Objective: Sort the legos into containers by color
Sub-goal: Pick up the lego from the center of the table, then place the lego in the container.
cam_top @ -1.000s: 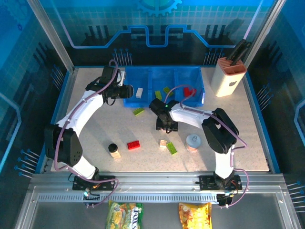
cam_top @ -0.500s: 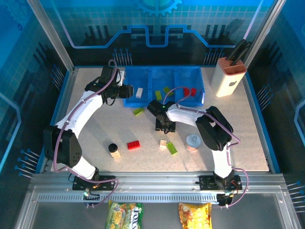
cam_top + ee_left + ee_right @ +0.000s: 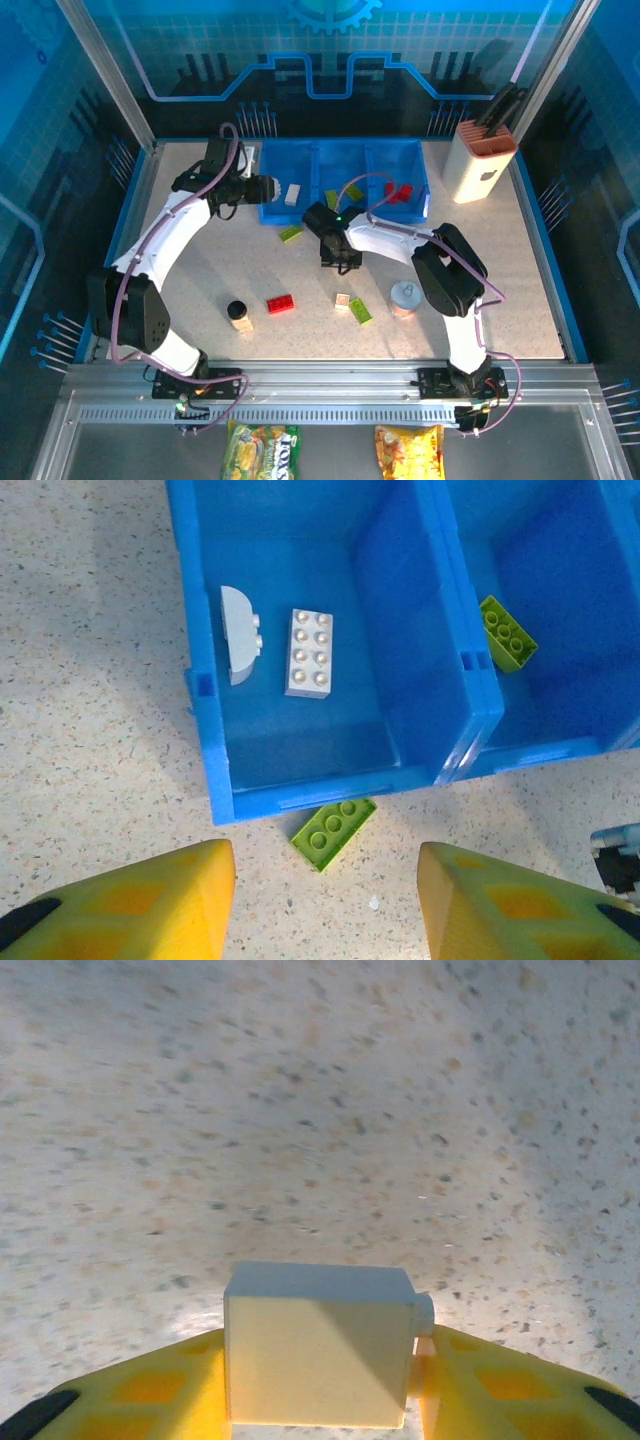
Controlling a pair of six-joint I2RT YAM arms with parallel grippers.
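presently, right gripper (image 3: 322,1400): closed on a cream brick (image 3: 318,1345), with a yellow finger against each side face; it hung over the bare table (image 3: 300,1110).
cream brick: held level, one stud showing at its right edge; it appeared clear of the surface.
left gripper (image 3: 325,880): jaws wide and empty, poised near the front wall of the blue tray (image 3: 310,785), by the left compartment (image 3: 300,730).
left compartment: held a white brick (image 3: 308,652) and a rounded white piece (image 3: 238,635); judged the correct bin for the cream brick.
middle compartment (image 3: 560,570): held two green bricks; a third green brick lay on the table just in front of the tray wall.
right compartment (image 3: 400,165): held red pieces (image 3: 398,190).
unsorted on the table: a red brick (image 3: 280,303), and a pale brick (image 3: 343,301) just beside a lime brick (image 3: 360,312).
step in hand: carrying the cream brick to the left compartment.
procedure: keep the grip firm, raise the brick above the front wall before crossing it, centre over open floor, then lower before releasing so the brick cannot bounce out.
caution: the left gripper occupied the approach to that compartment; it likely needed to give way first.
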